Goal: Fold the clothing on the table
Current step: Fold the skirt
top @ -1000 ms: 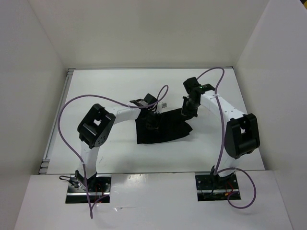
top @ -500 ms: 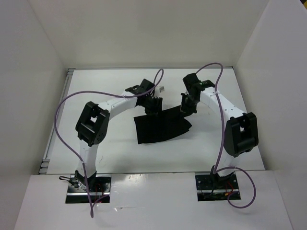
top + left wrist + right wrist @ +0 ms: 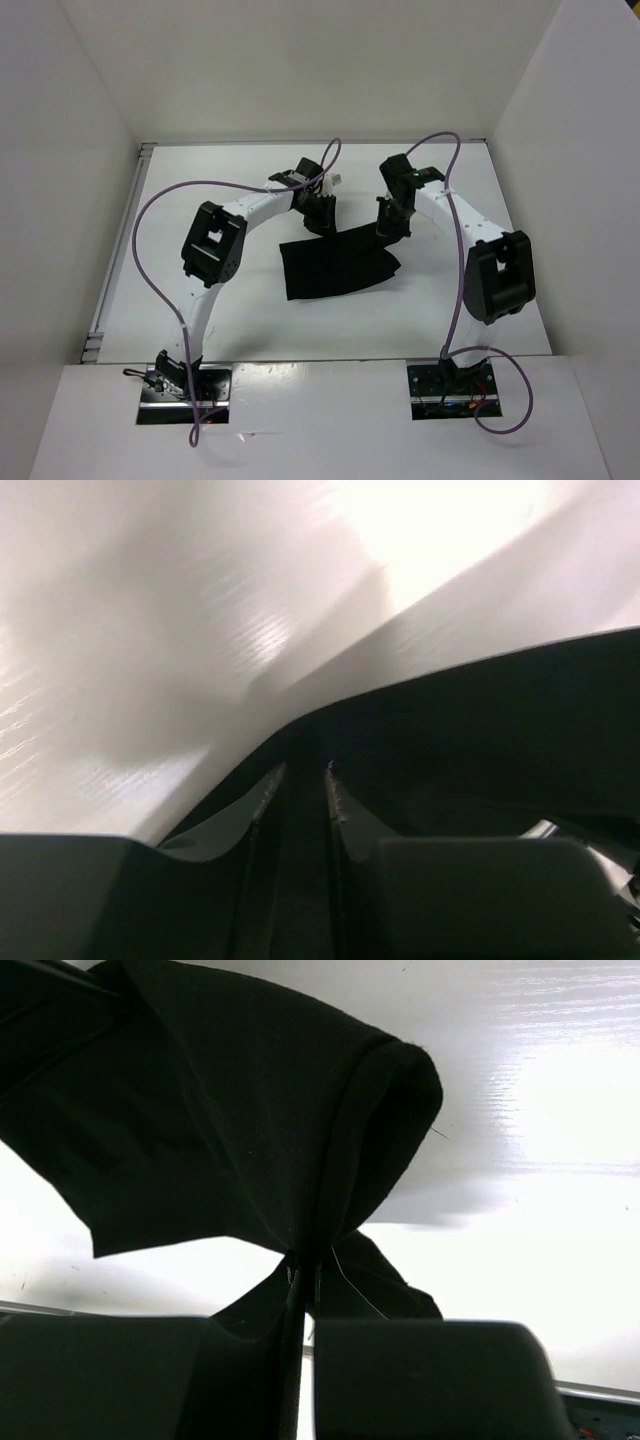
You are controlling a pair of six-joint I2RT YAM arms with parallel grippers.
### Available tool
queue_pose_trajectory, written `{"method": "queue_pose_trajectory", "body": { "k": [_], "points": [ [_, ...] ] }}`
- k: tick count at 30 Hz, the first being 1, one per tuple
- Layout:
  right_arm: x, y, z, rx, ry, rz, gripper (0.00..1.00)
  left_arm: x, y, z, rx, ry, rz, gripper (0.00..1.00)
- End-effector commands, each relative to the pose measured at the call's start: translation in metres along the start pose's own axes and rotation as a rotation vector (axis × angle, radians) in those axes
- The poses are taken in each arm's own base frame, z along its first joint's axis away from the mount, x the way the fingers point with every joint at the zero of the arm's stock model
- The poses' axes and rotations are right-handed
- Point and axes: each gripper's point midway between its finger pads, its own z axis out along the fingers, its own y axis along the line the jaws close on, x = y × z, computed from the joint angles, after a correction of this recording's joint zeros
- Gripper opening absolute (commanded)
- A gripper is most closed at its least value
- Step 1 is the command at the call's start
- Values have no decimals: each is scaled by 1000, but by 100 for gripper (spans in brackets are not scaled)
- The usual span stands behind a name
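The black clothing (image 3: pixel 335 265) lies mostly flat in the middle of the white table (image 3: pixel 300 330). My right gripper (image 3: pixel 388 228) is at its far right corner and shut on it. In the right wrist view the jaws (image 3: pixel 305 1265) pinch a hem, and the fabric (image 3: pixel 230 1110) hangs lifted above the tabletop. My left gripper (image 3: pixel 322 218) sits at the garment's far edge, left of centre. In its wrist view the jaws (image 3: pixel 305 770) stand a narrow gap apart with dark cloth (image 3: pixel 480 740) in and ahead of the gap.
White walls close the table in at the back and on both sides. A metal rail (image 3: pixel 100 300) runs along the table's left edge. Purple cables (image 3: pixel 135 260) loop from both arms above the surface. The arm bases (image 3: pixel 183 388) stand at the near edge.
My left gripper has moved from the middle of the clothing to its far edge, the arm stretching out. The right gripper kept its pinch and shifted slightly back. The cloth barely changed shape.
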Motion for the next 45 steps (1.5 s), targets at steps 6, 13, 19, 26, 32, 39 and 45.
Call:
{"method": "queue_pose_trajectory", "body": {
  "k": [6, 13, 19, 26, 32, 39, 45],
  "points": [
    [-12, 4, -11, -4, -25, -11, 0, 2, 10, 14, 31, 27, -7, 11],
    [-2, 18, -20, -35, -17, -47, 0, 9, 24, 34, 13, 49, -56, 0],
    [4, 82, -47, -229, -48, -149, 0, 8, 26, 40, 16, 40, -68, 0],
    [-7, 120, -43, -298, -35, -197, 0, 8, 24, 40, 25, 43, -78, 0],
    [-13, 130, -33, -287, -30, -247, 0, -6, 21, 17, 18, 2, -77, 8],
    [-3, 120, -11, -250, 28, -264, 0, -51, 33, -81, -46, -182, -85, 24],
    [-8, 122, -8, -245, 35, -283, 0, -30, 62, -143, -171, -260, -139, 24]
  ]
}}
